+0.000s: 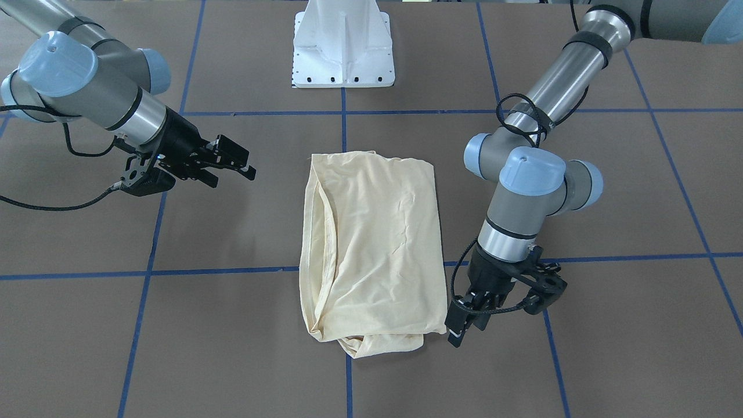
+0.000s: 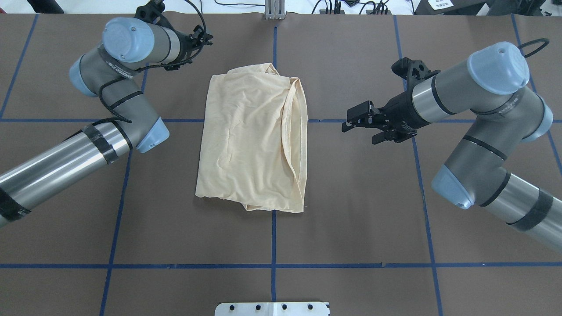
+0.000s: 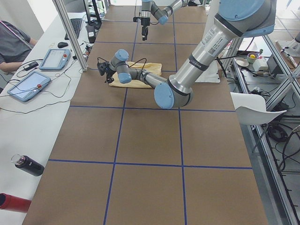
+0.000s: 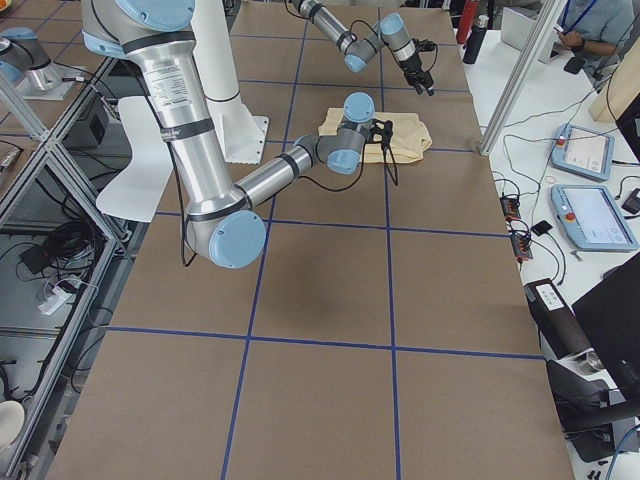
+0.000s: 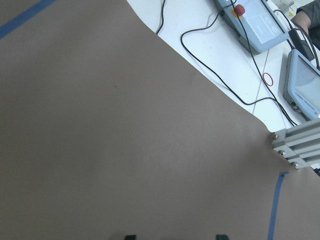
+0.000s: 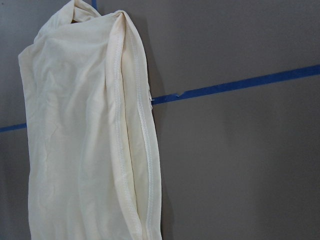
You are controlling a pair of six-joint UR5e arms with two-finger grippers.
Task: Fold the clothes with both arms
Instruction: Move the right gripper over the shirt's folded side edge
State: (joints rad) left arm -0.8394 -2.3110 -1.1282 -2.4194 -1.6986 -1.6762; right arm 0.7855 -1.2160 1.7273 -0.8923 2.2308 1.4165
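The clothes are one cream shirt (image 1: 371, 244) (image 2: 250, 136) (image 6: 75, 140), folded into a tall rectangle in the middle of the table, with no print showing. My left gripper (image 1: 457, 331) (image 2: 202, 37) hangs open beside the shirt's far corner on my left. It touches no cloth, and its two fingertips (image 5: 130, 236) stand apart over bare table. My right gripper (image 1: 232, 174) (image 2: 356, 129) hovers open a short way off the shirt's hemmed right edge and holds nothing. Its wrist view looks along that doubled hem.
The white pedestal base (image 1: 343, 52) (image 2: 272, 308) stands at the table's near edge. Blue tape lines (image 2: 274, 219) grid the brown table. Beyond the far edge are an aluminium post (image 5: 297, 140), tablets (image 3: 28, 86), cables, bottles (image 3: 28, 165) and a seated person (image 3: 11, 42).
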